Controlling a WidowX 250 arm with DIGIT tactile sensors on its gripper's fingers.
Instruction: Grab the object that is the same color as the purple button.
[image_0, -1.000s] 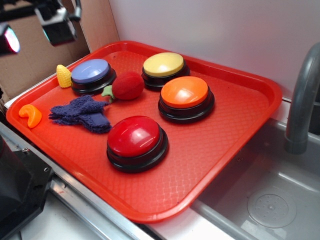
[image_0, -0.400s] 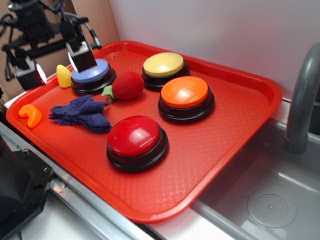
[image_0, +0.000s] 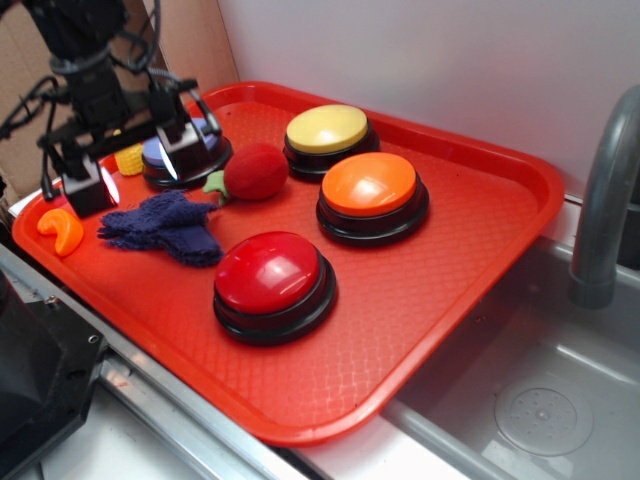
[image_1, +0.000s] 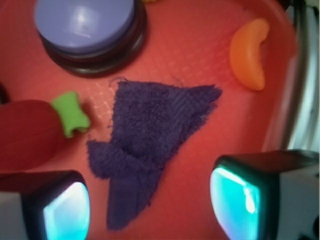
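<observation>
Down over the near-left part of the tray we see the gripper, its two blocky fingers spread wide apart with nothing between them. From the wrist view the fingertips show glossy teal-lit pads in black housings, one at each lower corner, and the cloth lies in the gap below them, not touched by either.

That object is a small dark purple-blue cloth piece, fuzzy and knitted, with frayed threads along its edges. It lies flat but rumpled, roughly triangular in the wrist view, with one folded flap trailing toward the camera. It rests on the tray's waffle-textured red plastic floor, between the purple button and the tray's near-left rim.

We make out the purple button as a smooth, pale lavender-blue dome on a round black base; one finger partly hides it in the exterior view. Just beside the cloth sits a red plush ball, soft and felt-like, with a small green leaf pointing at the cloth. An orange curved plastic piece, shiny and crescent-shaped, lies near the left rim, apart from the cloth. A yellow corn-shaped toy peeks out behind the gripper.

Three more domed buttons stand on black bases: yellow, orange and red, all glossy. A grey faucet curves up at the right over a grey sink.
</observation>
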